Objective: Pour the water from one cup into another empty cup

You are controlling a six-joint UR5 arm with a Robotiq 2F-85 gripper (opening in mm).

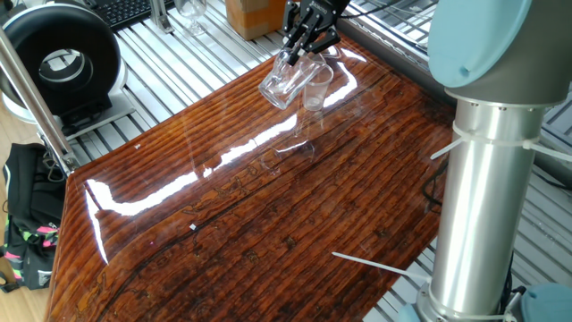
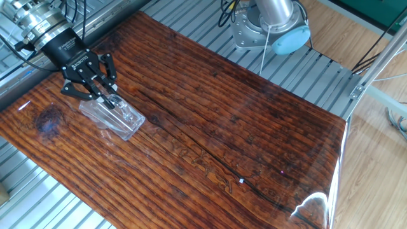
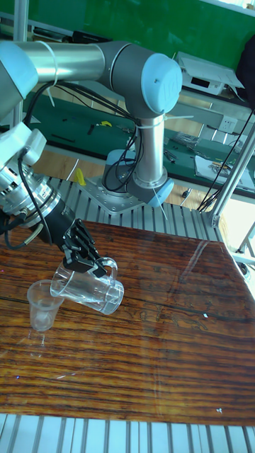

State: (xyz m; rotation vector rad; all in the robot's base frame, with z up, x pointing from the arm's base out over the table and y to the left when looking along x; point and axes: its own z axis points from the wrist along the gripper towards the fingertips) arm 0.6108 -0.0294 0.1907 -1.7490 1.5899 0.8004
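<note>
My gripper point(image 3: 83, 260) is shut on the one cup point(image 3: 88, 287), a wide clear glass mug with a handle. It holds the mug tipped almost on its side above the wooden table point(image 3: 163, 340). The mug's mouth leans over another empty cup point(image 3: 44, 304), a small tapered clear cup standing upright at the table's left. In one fixed view the gripper point(image 1: 297, 54) grips the mug point(image 1: 282, 84) next to the small cup point(image 1: 315, 88). The other fixed view shows the gripper point(image 2: 102, 95) on the tilted mug point(image 2: 116, 117). I cannot make out the water through the glass.
The robot's grey column point(image 1: 487, 188) stands at the table's near right. Off the table lie a black round device point(image 1: 58, 58), a cardboard box point(image 1: 250, 13), a glass item point(image 1: 189, 13) and a dark bag point(image 1: 22, 228).
</note>
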